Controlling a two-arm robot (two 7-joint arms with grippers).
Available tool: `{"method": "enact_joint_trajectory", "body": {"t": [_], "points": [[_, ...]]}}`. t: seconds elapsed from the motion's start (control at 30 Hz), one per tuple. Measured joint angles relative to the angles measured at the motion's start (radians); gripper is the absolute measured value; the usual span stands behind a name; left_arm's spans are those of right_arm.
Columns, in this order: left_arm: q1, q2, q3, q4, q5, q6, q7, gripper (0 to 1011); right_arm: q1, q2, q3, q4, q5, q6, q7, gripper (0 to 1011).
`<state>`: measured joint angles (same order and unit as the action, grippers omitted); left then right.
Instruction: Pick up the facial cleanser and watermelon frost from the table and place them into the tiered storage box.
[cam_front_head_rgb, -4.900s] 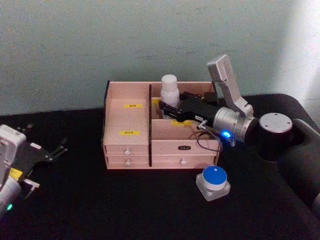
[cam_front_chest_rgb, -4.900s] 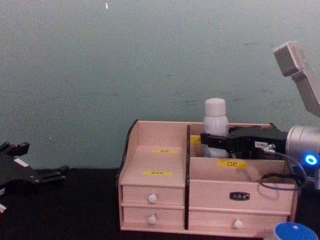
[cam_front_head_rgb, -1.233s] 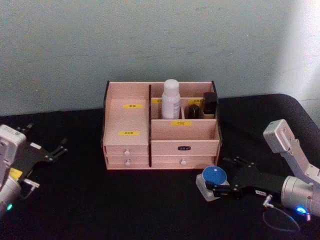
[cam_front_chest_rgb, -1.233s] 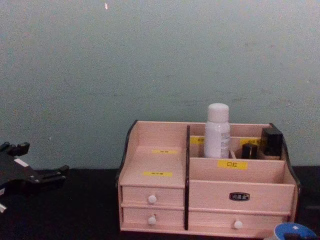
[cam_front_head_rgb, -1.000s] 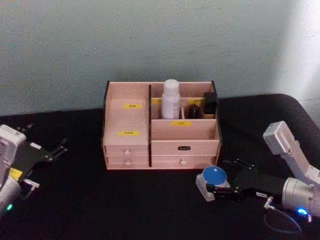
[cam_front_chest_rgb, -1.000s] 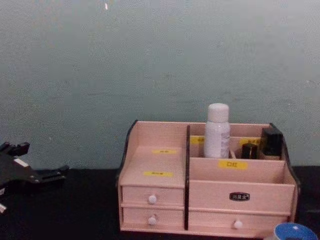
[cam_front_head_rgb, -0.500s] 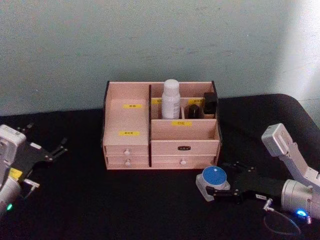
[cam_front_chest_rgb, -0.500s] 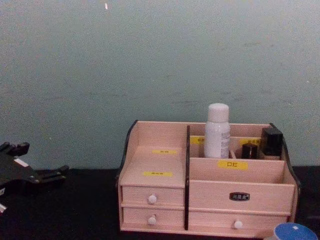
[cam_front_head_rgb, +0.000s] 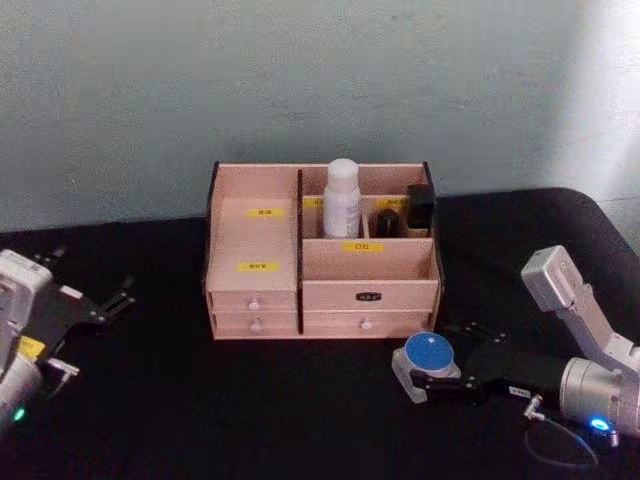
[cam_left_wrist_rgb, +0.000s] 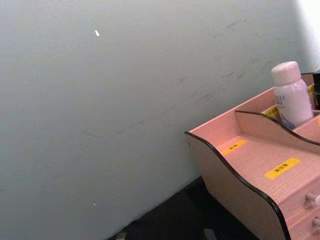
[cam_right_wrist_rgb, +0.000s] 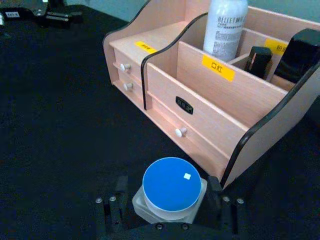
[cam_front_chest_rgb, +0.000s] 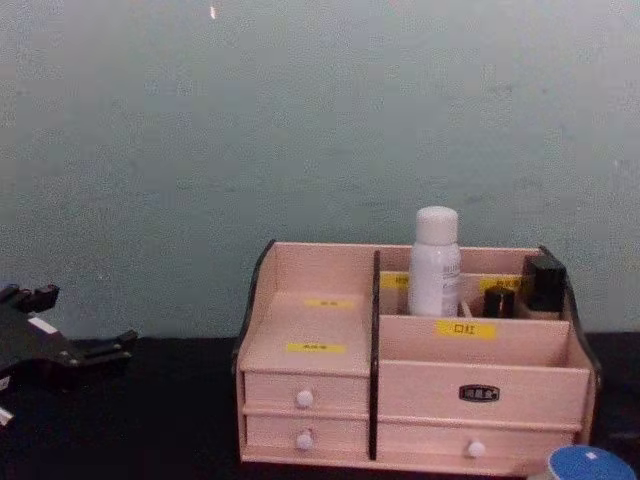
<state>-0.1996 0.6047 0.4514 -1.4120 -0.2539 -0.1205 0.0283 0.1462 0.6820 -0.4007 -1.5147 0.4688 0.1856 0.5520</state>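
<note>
The tiered storage box (cam_front_head_rgb: 255, 240) stands at the table's centre; it also shows in the chest view (cam_front_chest_rgb: 310, 330) and both wrist views (cam_right_wrist_rgb: 165, 50) (cam_left_wrist_rgb: 250, 165). A white bottle, the facial cleanser (cam_front_head_rgb: 342, 198) (cam_right_wrist_rgb: 226, 27) (cam_front_chest_rgb: 434, 262) (cam_left_wrist_rgb: 291, 95), stands upright in its back compartment. A clear jar with a blue lid, the watermelon frost (cam_front_head_rgb: 428, 352) (cam_right_wrist_rgb: 171, 185) (cam_front_chest_rgb: 588, 463), sits on the table in front of the box's right corner. My right gripper (cam_front_head_rgb: 440, 362) (cam_right_wrist_rgb: 167, 192) is open, low on the table, one finger on each side of the jar. My left gripper (cam_front_head_rgb: 95, 275) rests open at the far left.
Two small dark containers (cam_front_head_rgb: 418, 208) (cam_front_head_rgb: 386, 220) stand in the box's back right compartments. The black table (cam_front_head_rgb: 250, 400) stretches out in front of and to the left of the box. A pale wall rises close behind the box.
Some seconds ago my right gripper held the bottle inside the box; it has let go and come down to the table. Over the last second it slid in around the jar.
</note>
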Motion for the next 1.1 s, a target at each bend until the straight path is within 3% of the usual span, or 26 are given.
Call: {"method": "enact_joint_trajectory", "body": {"t": [0.4, 1.1], "points": [[0.000, 0.000, 0.000, 0.000, 0.000, 0.000, 0.000, 1001, 0.005, 0.001, 0.007, 0.005, 0.006, -0.013, -0.001, 1000], [0.000, 0.000, 0.000, 0.000, 0.000, 0.000, 0.000, 1001, 0.039, -0.014, -0.016, 0.049, 0.003, -0.011, 0.022, 1000]]}}
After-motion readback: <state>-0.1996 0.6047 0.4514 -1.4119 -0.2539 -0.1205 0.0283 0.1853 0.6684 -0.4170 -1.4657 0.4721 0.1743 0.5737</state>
